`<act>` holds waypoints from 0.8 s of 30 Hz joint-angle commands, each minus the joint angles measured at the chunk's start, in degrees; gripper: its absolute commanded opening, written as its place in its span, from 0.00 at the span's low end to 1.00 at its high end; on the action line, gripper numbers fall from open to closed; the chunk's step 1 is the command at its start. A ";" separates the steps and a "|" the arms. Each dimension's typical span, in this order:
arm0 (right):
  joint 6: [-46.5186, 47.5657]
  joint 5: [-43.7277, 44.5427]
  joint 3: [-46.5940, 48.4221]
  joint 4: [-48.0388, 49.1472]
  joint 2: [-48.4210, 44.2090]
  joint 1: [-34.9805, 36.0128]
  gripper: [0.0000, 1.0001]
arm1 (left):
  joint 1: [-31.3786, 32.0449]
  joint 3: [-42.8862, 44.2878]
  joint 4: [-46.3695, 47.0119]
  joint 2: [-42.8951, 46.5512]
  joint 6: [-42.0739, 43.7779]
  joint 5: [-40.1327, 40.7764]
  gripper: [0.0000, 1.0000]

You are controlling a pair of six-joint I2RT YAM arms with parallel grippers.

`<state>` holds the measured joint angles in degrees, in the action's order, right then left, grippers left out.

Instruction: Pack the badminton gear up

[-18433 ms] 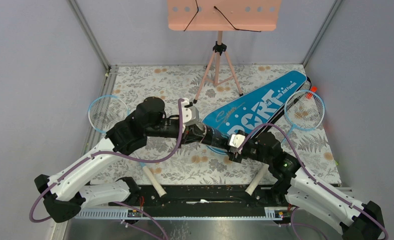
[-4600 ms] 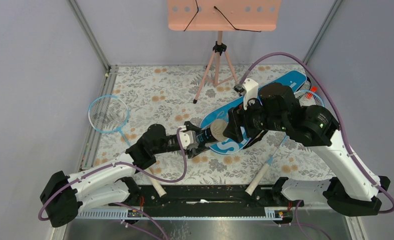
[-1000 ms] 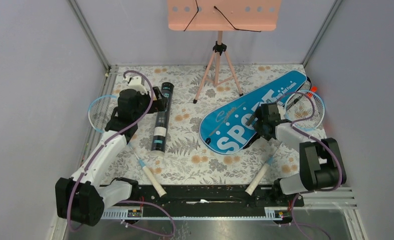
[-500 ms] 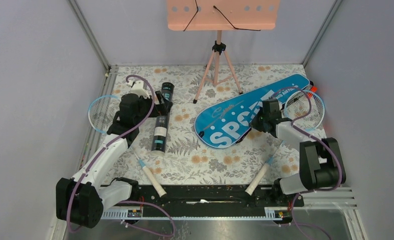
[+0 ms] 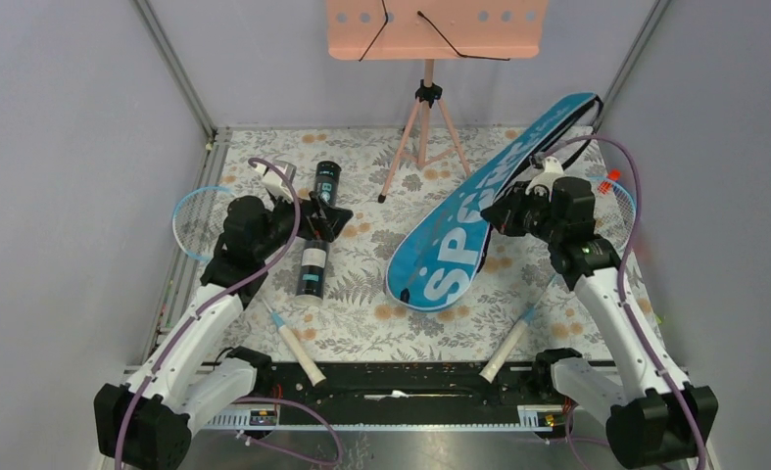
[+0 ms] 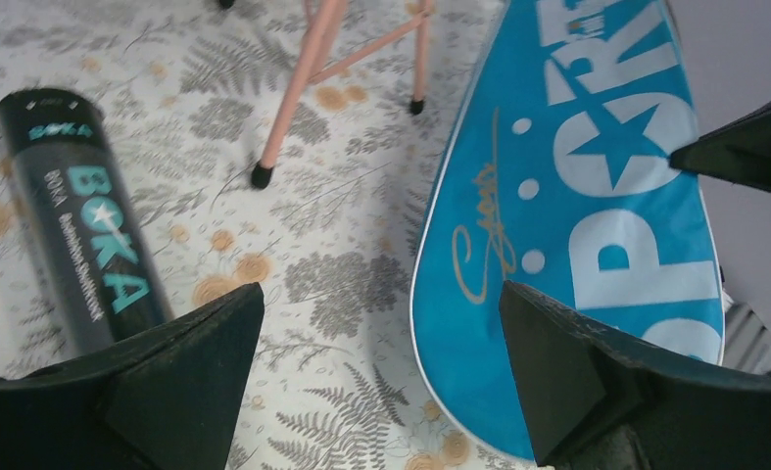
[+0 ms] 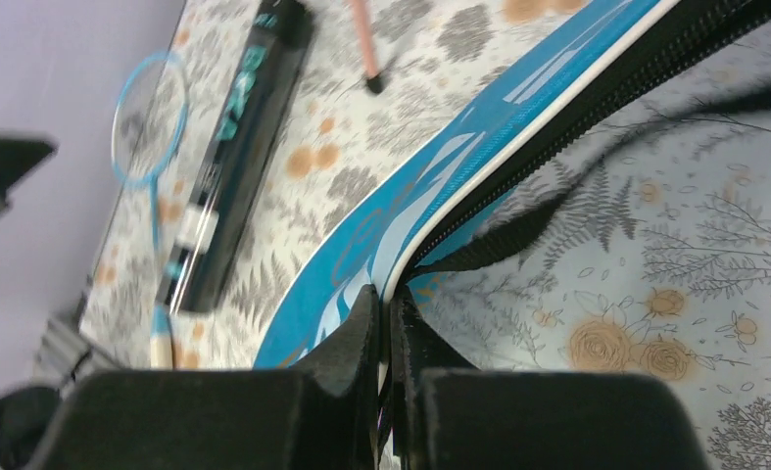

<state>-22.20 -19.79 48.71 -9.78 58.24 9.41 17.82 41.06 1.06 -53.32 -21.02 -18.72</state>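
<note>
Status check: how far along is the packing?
Done: nothing visibly packed. In hand: the right gripper is shut on the blue bag by its zipper edge, tipping it up; the left gripper hangs open beside the black tube. Left: the tube, the left racket and the right racket lie outside the bag.

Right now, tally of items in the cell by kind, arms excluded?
Light-blue-rimmed rackets with white handles: 2
Black cylindrical tube: 1
Blue fabric bag lettered SPORT: 1
Pink tripod stand: 1
Total: 5

Pink tripod stand [image 5: 428,80], floral tablecloth [image 5: 361,323]
</note>
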 commanded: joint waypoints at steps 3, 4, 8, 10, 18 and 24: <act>26.81 -8.64 5.77 -13.47 -9.96 5.83 0.00 | 1.44 2.12 3.69 1.38 1.17 -9.73 0.99; 30.76 -9.02 6.31 -14.82 -11.43 6.62 0.00 | 1.61 2.47 3.17 1.61 1.59 -10.41 0.99; 67.64 -24.58 7.38 -31.76 -17.14 8.14 0.00 | 1.95 3.03 2.37 4.39 2.95 -11.14 0.99; 76.06 -26.76 9.27 -38.75 -18.29 8.17 0.00 | 1.95 3.59 1.78 5.89 4.60 -11.75 0.99; 90.63 -21.13 21.83 -55.67 -8.93 8.19 0.00 | 1.95 11.56 -8.36 8.86 10.56 -3.99 0.99; 105.68 -19.12 33.20 -65.72 -1.81 9.75 0.00 | 1.91 21.82 -13.22 6.11 14.47 -3.74 0.99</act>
<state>67.46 -40.36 74.00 -66.17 53.84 17.76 19.70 54.98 -9.96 -45.74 -10.52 -23.94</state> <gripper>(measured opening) 0.033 0.986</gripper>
